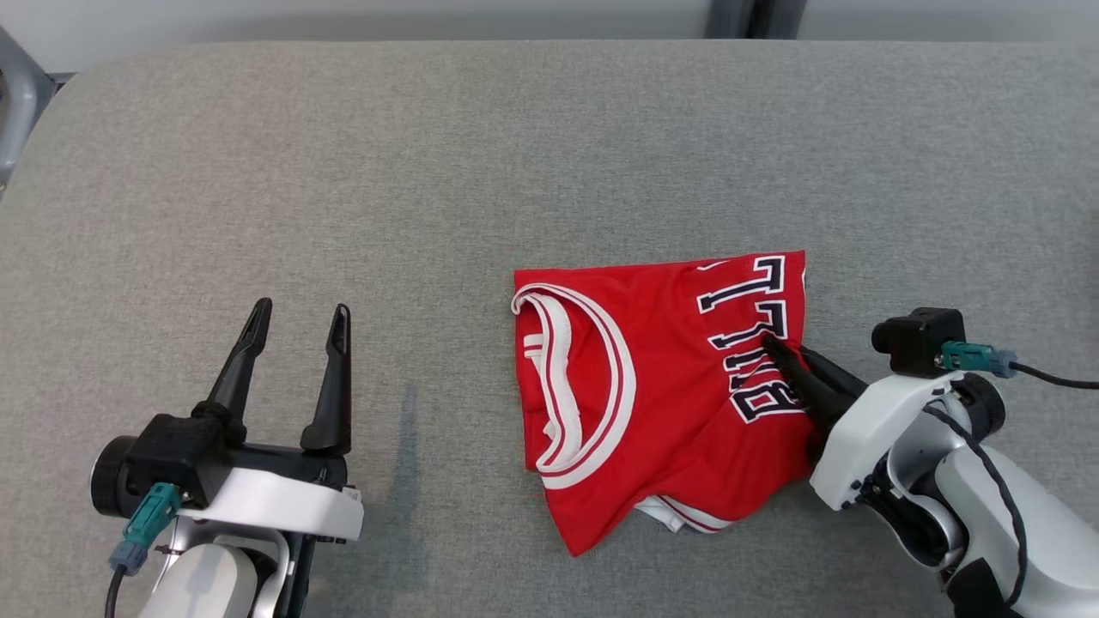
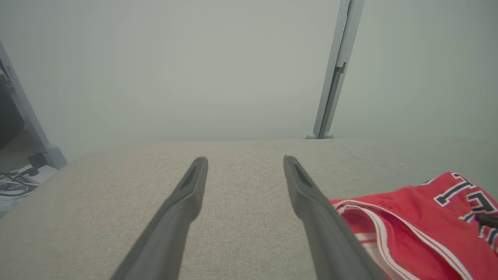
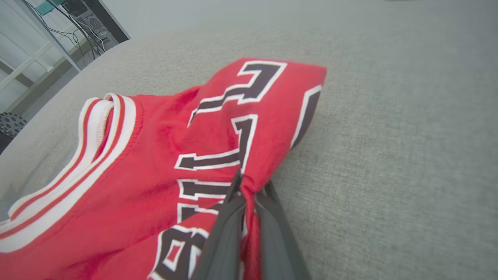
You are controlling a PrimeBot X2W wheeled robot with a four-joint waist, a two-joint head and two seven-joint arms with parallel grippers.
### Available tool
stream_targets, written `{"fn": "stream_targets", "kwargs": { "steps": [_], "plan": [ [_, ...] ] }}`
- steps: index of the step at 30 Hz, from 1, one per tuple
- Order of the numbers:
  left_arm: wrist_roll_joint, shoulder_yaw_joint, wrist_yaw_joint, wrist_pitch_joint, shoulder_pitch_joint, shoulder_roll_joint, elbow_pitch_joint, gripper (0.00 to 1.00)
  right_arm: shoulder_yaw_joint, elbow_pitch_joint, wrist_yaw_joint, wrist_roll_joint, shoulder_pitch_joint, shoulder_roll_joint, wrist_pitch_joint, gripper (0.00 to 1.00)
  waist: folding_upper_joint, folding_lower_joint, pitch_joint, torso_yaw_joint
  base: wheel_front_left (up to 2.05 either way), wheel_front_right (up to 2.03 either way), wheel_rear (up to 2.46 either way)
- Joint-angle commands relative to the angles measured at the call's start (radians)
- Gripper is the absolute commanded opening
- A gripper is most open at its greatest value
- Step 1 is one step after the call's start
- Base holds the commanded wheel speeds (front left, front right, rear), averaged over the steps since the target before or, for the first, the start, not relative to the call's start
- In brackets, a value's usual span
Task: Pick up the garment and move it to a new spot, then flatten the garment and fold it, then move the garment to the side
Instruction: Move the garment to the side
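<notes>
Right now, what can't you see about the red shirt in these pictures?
The full word on the red jersey: in the head view the right gripper covers part of the letters.
The jersey's underside: folded beneath itself in the head view.
Its far side in the left wrist view: cut off by the right and bottom edges.
Its lower part in the right wrist view: cut off by the bottom edge.

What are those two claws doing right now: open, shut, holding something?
Left gripper: open, holding nothing.
Right gripper: closed, pinching a fold of the red jersey.
</notes>
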Motion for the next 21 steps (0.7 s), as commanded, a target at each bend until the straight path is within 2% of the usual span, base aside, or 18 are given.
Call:
{"fn": "stream_targets", "kwargs": {
  "steps": [1, 5, 10, 18, 21],
  "plan": [
    [0.002, 0.006, -0.002, -0.004, -0.010, 0.005, 0.000, 1.00, 0.011, -0.022, -0.001, -0.019, -0.002, -0.028, -0.022, 0.00, 0.0000, 0.0000, -0.002, -0.018, 0.00, 0.00, 0.00],
    [0.005, 0.012, 0.004, -0.008, 0.003, 0.011, -0.011, 1.00, 0.023, -0.093, -0.001, -0.066, 0.029, -0.075, -0.056, 0.00, 0.0000, 0.0000, -0.009, -0.071, 0.00, 0.00, 0.00],
    [0.006, 0.028, 0.012, -0.006, 0.016, 0.035, -0.034, 1.00, -0.001, -0.188, -0.001, -0.142, 0.078, -0.120, -0.057, 0.00, 0.0000, 0.0000, -0.006, -0.181, 0.00, 0.00, 0.00],
    [0.014, 0.048, 0.028, 0.024, 0.020, 0.080, -0.098, 1.00, -0.073, -0.301, -0.001, -0.213, 0.139, -0.140, -0.033, 0.00, 0.0000, 0.0000, 0.011, -0.393, 0.00, 0.00, 0.00],
    [0.023, 0.046, 0.025, 0.041, 0.003, 0.094, -0.118, 1.00, -0.081, -0.321, -0.001, -0.220, 0.122, -0.134, -0.036, 0.00, 0.0000, 0.0000, 0.024, -0.449, 0.00, 0.00, 0.00]
  ]
}}
